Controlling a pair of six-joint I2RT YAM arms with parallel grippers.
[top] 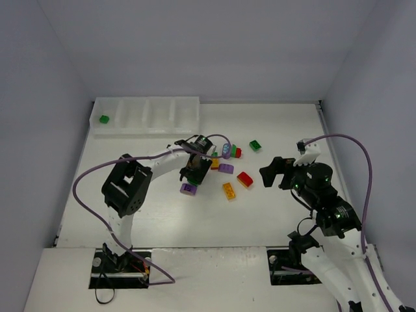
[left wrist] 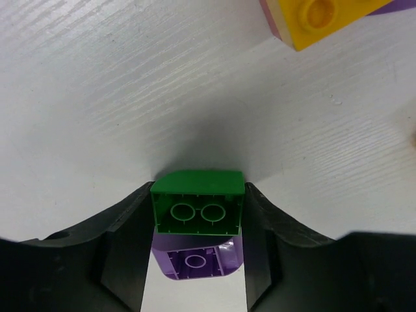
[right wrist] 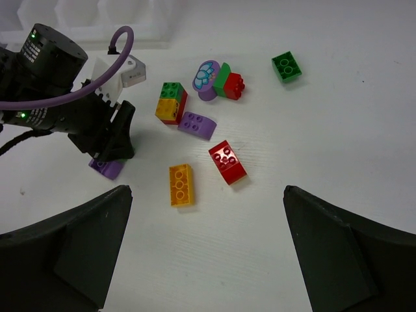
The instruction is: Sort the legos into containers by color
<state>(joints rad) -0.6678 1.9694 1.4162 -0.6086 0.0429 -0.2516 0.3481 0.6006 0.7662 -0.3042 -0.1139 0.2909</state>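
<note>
A green lego [left wrist: 198,203] and a purple lego [left wrist: 198,261] lie upside down on the table, undersides toward the left wrist camera. My left gripper [left wrist: 198,190] is shut on the green one, a finger against each side. From above, that gripper [top: 193,174] sits left of the loose pile, with the purple lego [top: 188,188] showing below it. My right gripper [right wrist: 207,195] hangs open and empty to the right of an orange lego [right wrist: 181,184] and a red lego [right wrist: 227,162]. The containers [top: 146,128] stand at the back left, with one green lego [top: 104,119] in the leftmost.
More legos lie between the arms: a purple arched one [right wrist: 197,125], a green, yellow and red stack [right wrist: 171,102], a green and red pair with a flower piece [right wrist: 221,81], and a lone green one [right wrist: 286,67]. Walls enclose the table.
</note>
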